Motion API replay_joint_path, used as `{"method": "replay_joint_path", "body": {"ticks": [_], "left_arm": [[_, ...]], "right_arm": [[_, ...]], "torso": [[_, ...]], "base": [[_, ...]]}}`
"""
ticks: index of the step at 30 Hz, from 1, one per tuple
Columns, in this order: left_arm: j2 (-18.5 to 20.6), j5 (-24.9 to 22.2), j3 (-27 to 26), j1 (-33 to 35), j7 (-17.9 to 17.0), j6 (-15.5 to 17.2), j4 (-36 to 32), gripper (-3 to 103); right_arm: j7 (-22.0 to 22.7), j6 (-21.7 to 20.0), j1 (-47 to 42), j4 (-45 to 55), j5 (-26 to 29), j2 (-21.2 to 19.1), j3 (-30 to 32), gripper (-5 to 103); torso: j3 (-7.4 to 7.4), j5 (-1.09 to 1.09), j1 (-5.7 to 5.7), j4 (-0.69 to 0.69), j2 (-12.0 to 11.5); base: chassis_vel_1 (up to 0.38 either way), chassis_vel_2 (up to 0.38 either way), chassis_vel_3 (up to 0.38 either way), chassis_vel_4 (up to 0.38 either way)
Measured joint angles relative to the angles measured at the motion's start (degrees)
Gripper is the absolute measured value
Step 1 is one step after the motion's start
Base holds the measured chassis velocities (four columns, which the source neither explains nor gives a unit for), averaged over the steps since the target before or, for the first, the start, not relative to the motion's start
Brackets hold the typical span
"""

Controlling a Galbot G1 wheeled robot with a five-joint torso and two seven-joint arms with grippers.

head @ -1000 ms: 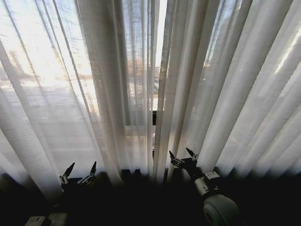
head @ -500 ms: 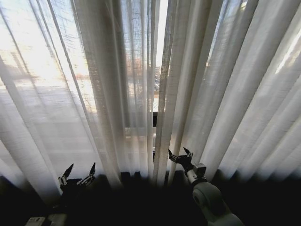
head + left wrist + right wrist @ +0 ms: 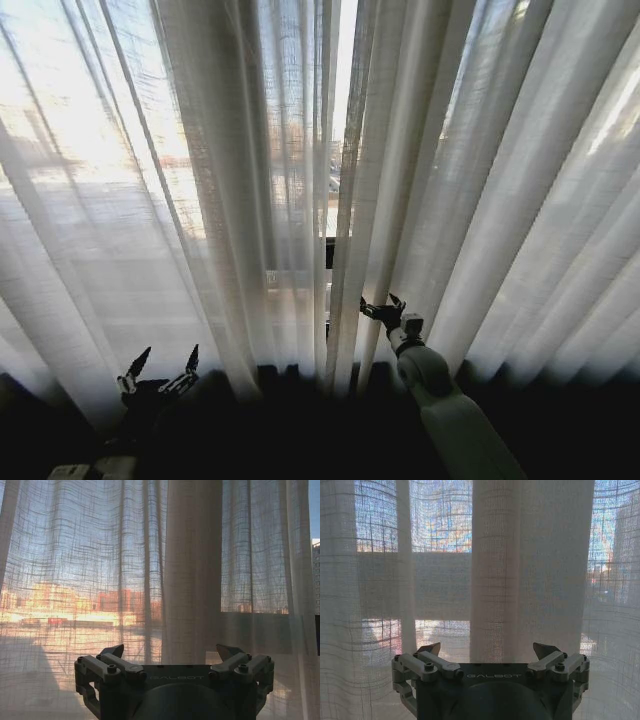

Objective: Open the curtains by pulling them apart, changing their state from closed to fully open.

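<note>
Directly ahead, the two tall sheer white-cream curtains with long vertical pleats were seen hanging across the whole window, meeting near the middle of the head view, where only a narrow bright slit was left between their inner edges. A short piece of dark window frame bar was visible through that slit. The right gripper was held up on its pale arm against the inner pleats of the right panel, just beside the slit; its jaws were spread apart and nothing was grasped between them. From the right wrist view, a thick folded pleat was seen standing straight before the right gripper, in line with the gap between the spread jaws, though whether cloth was touched could not be told. The left gripper was kept low at the foot of the left panel, well apart from the slit, with its jaws likewise released. From the left wrist view, the woven fabric was seen beyond the left gripper, with sunlit buildings showing dimly through it.
</note>
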Motion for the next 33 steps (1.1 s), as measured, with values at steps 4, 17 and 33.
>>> {"method": "replay_joint_path", "body": {"ticks": [4,17,33], "left_arm": [[0.1,0.0,-0.2,0.2,0.0,0.0,-0.4,100],[0.0,0.0,-0.1,0.1,0.3,0.2,-0.7,100],[0.1,0.0,-0.2,0.2,0.4,0.3,-1.2,100]], "right_arm": [[0.0,1.3,1.6,-3.0,0.1,0.3,-0.1,95],[0.0,1.7,1.7,-2.4,0.6,-0.6,0.1,45],[0.1,3.0,0.9,-0.6,1.6,-1.2,-0.3,1]], "torso": [[0.00,0.02,0.00,-0.01,0.0],[0.00,0.01,0.00,-0.01,0.0],[-0.01,0.01,0.00,-0.01,0.0]], "base": [[0.000,0.000,0.000,0.000],[0.000,0.000,0.000,0.000],[0.000,0.000,0.000,0.000]]}}
